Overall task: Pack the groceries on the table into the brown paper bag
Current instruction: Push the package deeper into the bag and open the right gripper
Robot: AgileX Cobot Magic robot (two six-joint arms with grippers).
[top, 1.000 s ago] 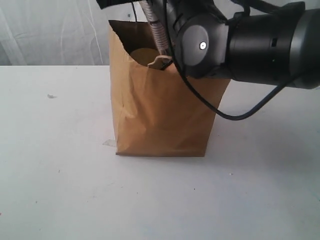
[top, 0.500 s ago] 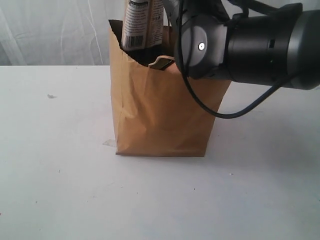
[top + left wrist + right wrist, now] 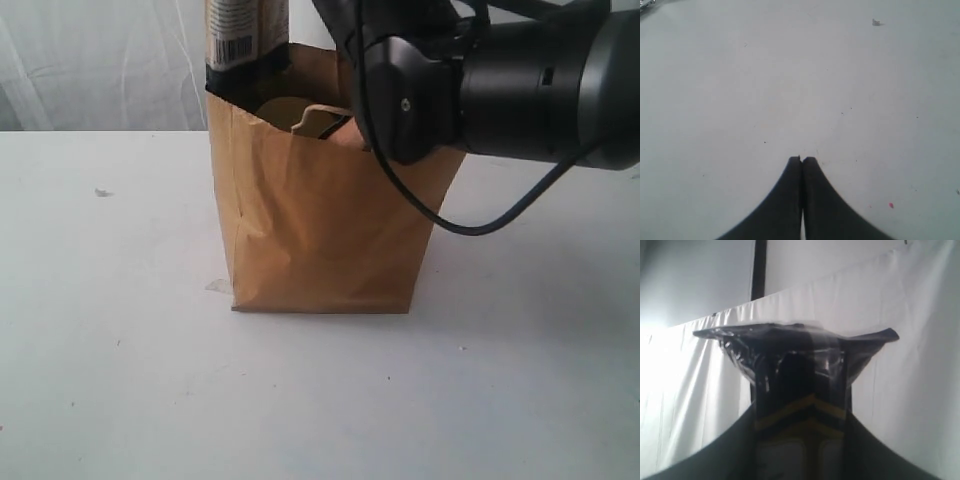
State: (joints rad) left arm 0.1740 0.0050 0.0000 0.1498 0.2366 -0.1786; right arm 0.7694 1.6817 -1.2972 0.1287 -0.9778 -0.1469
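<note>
The brown paper bag (image 3: 320, 220) is standing upright and creased on the white table (image 3: 120, 390), its mouth gaping open and one twisted handle (image 3: 322, 117) drooping inside the near rim. The tabletop is spreading bare around the bag, showing only faint specks and a small scuff (image 3: 100, 192) well to the bag's left. Behind the bag a white curtain (image 3: 90, 60) is hanging in soft folds, closing off the room; in the right wrist view a dark upright post (image 3: 759, 267) is showing above it. The long dark-blue packet (image 3: 246, 35) is rising at the bag's rear left corner, barcode label facing out, its top running out of view; whether its foot is sitting inside the bag is unclear. The right gripper (image 3: 801, 440) is clamping that packet (image 3: 797, 370), whose crimped end is fanning out beyond the fingers. The dark right arm (image 3: 520, 85) is looming over the bag's right side. The left gripper (image 3: 801, 161) is hovering clenched and empty-handed over speckled table (image 3: 740, 75); its place relative to the bag cannot be told.
</note>
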